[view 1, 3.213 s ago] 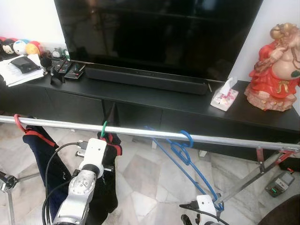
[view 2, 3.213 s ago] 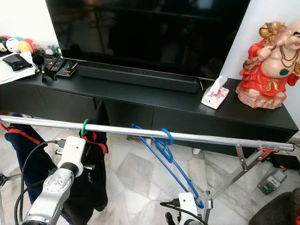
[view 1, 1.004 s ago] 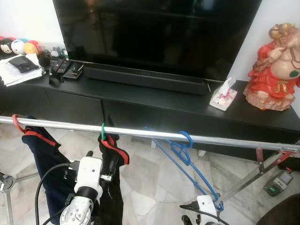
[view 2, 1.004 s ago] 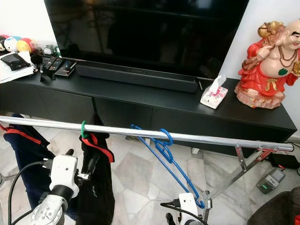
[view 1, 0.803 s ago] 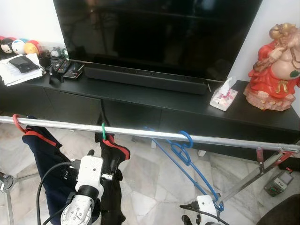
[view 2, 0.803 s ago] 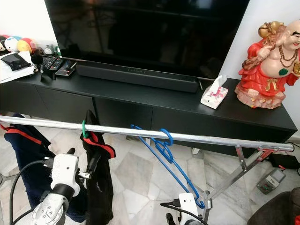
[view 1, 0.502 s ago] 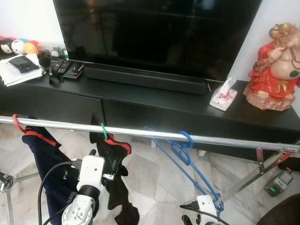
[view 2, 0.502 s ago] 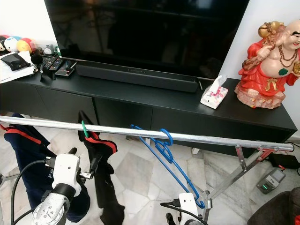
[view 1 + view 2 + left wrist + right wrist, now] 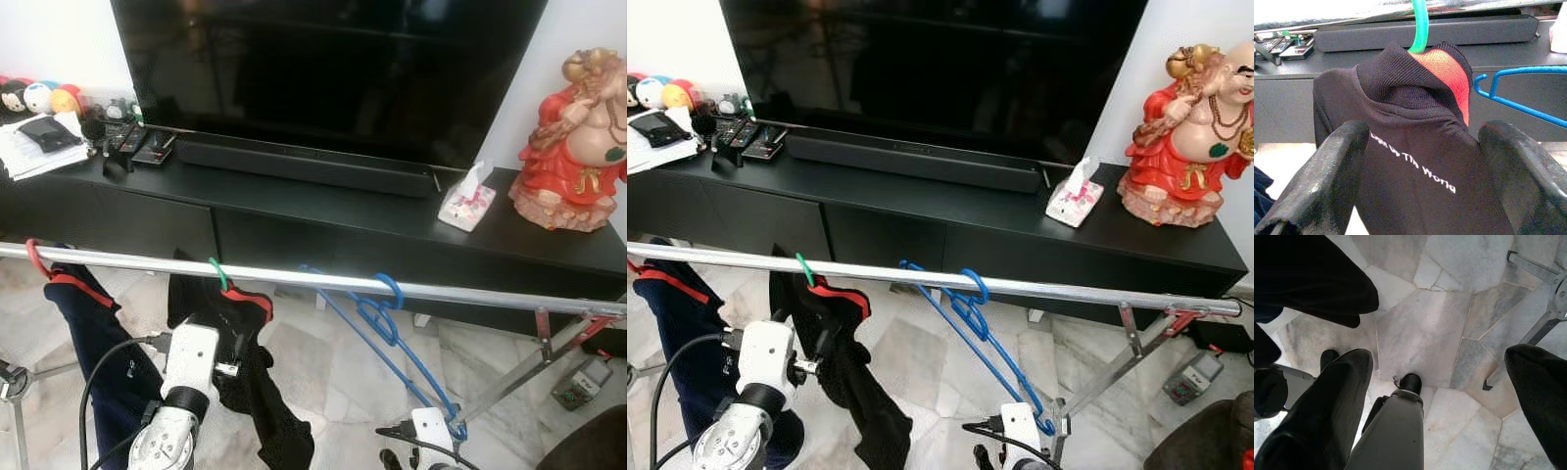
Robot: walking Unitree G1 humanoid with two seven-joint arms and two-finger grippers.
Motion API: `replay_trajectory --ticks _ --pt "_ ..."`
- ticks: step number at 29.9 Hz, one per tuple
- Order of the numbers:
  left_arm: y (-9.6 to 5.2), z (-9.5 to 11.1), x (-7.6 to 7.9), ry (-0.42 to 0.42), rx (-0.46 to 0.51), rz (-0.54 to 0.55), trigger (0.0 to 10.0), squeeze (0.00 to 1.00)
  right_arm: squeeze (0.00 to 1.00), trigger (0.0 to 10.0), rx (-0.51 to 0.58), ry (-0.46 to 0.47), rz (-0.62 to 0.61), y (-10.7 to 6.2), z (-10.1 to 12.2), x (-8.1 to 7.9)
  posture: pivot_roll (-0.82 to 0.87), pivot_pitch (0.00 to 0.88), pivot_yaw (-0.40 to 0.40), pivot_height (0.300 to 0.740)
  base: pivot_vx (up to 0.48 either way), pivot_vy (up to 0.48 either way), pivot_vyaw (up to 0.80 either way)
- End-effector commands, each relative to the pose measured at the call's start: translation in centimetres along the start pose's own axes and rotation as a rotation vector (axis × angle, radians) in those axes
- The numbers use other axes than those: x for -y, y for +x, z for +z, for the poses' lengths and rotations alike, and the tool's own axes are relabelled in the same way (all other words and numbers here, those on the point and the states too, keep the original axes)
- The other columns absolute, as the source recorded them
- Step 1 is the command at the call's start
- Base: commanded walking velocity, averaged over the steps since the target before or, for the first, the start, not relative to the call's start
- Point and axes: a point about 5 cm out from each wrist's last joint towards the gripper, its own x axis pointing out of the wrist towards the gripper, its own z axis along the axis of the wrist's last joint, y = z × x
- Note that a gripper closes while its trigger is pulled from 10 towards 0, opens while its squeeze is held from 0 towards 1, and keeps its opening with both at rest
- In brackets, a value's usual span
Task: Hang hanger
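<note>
Television (image 9: 323, 69) standing on the long black bench (image 9: 323, 211), red figurine (image 9: 578, 147) sitting at the right end, tissue pack (image 9: 467, 199) lying just beside it, remotes (image 9: 137, 145) lying at the left end.

Metal rail (image 9: 323, 281) running across in front of the bench. Hanging from it: black top with red collar (image 9: 245, 372) on a green hanger (image 9: 217, 273), swinging tilted to the right; navy garment (image 9: 93, 343) on a red hanger (image 9: 35, 257) at the far left; bare blue hanger (image 9: 392, 328) to the right, slanting down.

Left gripper (image 9: 1420, 161) sitting just below the green hanger, jaws standing apart, in front of the black top's chest without clamping.

Right gripper (image 9: 1440, 396) pointing down at the marble floor (image 9: 1425, 328), jaws standing wide apart, holding nothing.
</note>
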Motion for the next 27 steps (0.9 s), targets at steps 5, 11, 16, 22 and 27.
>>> replay_trajectory --ticks 5,11,16,22,27 --pt "0.03 0.01 0.09 -0.007 0.003 -0.006 10.0 0.0 0.0 10.0 -0.006 0.001 -0.008 -0.06 -0.27 0.16 0.08 0.0 -0.076 0.74 0.0 0.0 0.0" --pt "0.03 0.01 0.09 -0.007 0.003 -0.006 10.0 0.0 0.0 10.0 -0.006 0.001 -0.008 -0.06 -0.27 0.16 0.08 0.0 -0.076 0.74 0.0 0.0 0.0" --pt "0.15 0.3 -0.42 -0.007 0.01 -0.001 10.0 0.0 0.0 10.0 0.002 0.017 -0.007 0.02 0.0 -0.07 0.07 0.0 -0.066 0.74 -0.275 0.0 0.0" --pt "0.15 0.32 -0.37 -0.009 0.011 -0.001 10.0 0.0 0.0 10.0 0.002 0.016 -0.007 0.02 0.01 -0.06 0.07 0.0 -0.068 0.74 -0.281 0.0 0.0" --pt "0.16 0.32 -0.37 -0.006 0.012 -0.004 10.0 0.0 0.0 10.0 0.002 0.015 -0.007 0.02 0.01 -0.06 0.07 0.0 -0.068 0.74 -0.303 0.0 0.0"
